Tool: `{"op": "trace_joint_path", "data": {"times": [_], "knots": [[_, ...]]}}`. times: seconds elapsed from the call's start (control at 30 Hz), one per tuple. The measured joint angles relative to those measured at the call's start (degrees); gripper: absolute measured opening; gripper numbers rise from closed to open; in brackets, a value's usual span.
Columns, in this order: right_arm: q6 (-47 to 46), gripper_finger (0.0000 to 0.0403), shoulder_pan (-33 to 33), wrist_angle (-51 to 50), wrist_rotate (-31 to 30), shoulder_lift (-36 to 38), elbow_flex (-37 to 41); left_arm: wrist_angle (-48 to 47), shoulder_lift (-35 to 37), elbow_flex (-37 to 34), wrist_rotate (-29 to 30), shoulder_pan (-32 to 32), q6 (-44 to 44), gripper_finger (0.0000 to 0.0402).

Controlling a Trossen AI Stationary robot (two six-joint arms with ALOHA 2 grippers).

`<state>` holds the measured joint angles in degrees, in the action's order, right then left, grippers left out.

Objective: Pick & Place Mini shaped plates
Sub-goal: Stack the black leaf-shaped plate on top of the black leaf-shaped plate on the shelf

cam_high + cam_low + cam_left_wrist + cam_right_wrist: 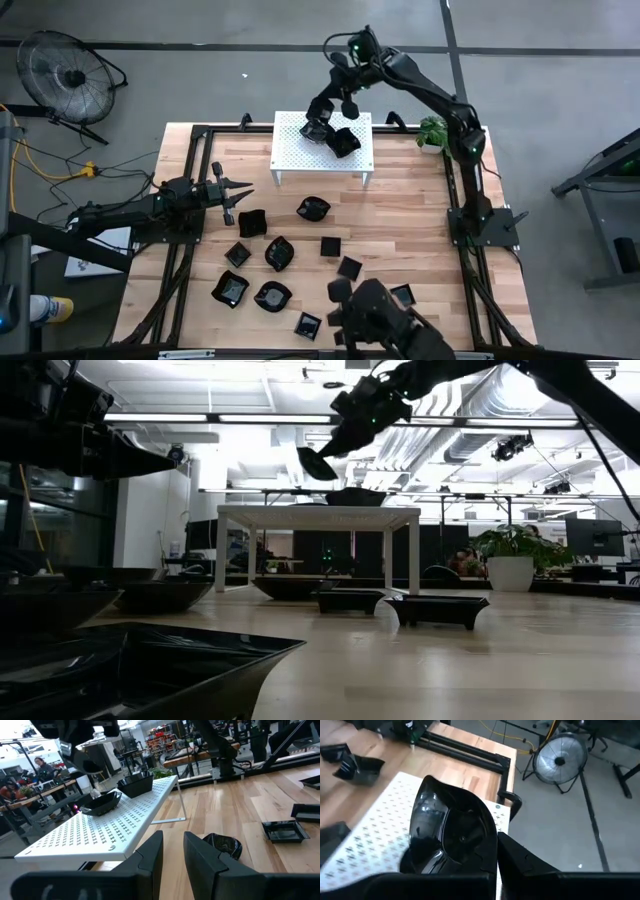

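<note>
The right claw (322,127) hangs over the white perforated stand (290,152) at the far middle of the table (400,225), its fingers clamped on the rim of a rounded glossy black plate (452,832); in the low view that held plate (315,464) is tilted, one edge dipping toward the stand top, clear of the surface. Its long axis cannot be told, the dish being near round. A second black plate (343,141) rests on the stand just beside the claw, toward the stand's right end; the left wrist view shows two dishes on the stand top, a shallow rounded one (101,803) and a squarer one (135,785) beyond it. The remaining plates lie scattered on the table in front of the stand: a wavy-edged one (313,208) nearest it, a square one (331,245) further toward the near edge, a rounded one (279,252) beside that, and others spread toward the near edge. No brand, label or writing is legible on any plate or on the stand. The left claw (240,190) waits left of the stand, well above the table, its fingers (150,855) parted by a narrow gap and holding nothing, with a crumpled-looking black plate (223,845) on the table just ahead of it
</note>
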<state>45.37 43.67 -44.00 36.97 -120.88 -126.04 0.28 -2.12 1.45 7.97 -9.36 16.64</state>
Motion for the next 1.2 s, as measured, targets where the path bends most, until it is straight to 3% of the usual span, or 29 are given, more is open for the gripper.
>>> {"op": "trace_joint_path", "data": {"times": [0.43, 0.67, 0.9, 1.07, 1.2], "knots": [[-1.26, 0.0000, -0.16, 9.57, 3.52, -0.33, 1.20, 0.01, -0.01, -0.02, 0.02, 0.02, 0.00, 0.0074], [-3.20, 0.0000, -1.70, 9.56, 3.48, -0.33, 1.20, 0.01, -0.01, 0.00, 0.02, 0.00, 0.00, 0.0074], [-5.95, 0.0000, -1.70, 3.57, 3.25, -0.33, 1.16, -0.01, -0.02, -0.02, 0.02, 0.00, 0.00, 0.0074], [-6.46, 0.0000, -1.86, -1.40, -2.70, -0.33, 1.16, -0.01, -0.01, -0.01, 0.02, 0.00, 0.00, 0.0074], [-11.82, 0.0000, -1.85, -1.90, -3.41, -0.35, 1.16, 0.01, 0.01, -0.02, 0.02, 0.00, 0.00, 0.0074]]}}
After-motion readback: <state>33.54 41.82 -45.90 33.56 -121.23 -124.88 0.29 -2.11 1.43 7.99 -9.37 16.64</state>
